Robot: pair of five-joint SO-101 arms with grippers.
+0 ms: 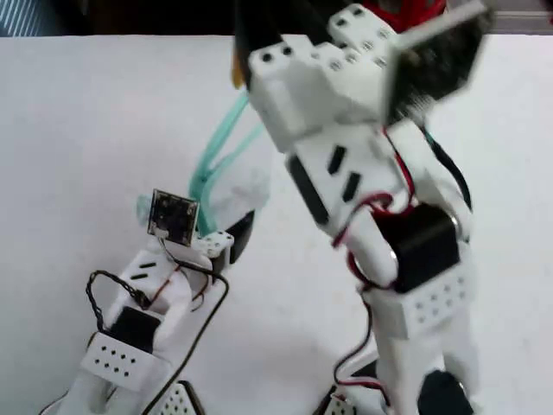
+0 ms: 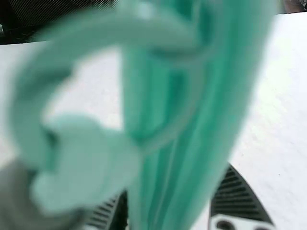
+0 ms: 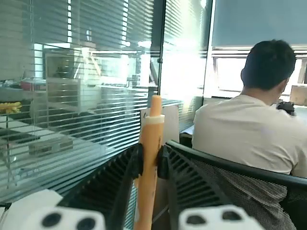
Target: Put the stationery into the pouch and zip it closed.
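From above, you have the pouch [image 1: 218, 169] lying on the white table [image 1: 78, 130], with the left gripper [image 1: 232, 233] at its near end. The right arm [image 1: 346, 164] is raised high over the table, well above the pouch

In the left wrist view the pouch runs between the jaws, which look open around it, and its loop [image 2: 24, 110] sits close to the lens

In the right wrist view your right gripper [image 3: 149, 162] is clamped on an orange pen [image 3: 152, 129], which points out at window blinds [image 3: 72, 96] and a glass partition [image 3: 187, 72]

I judge you are early in the task: the pen is in hand but not yet in the pouch. I cannot tell whether the pouch is open. Loading and zipping are both left to do
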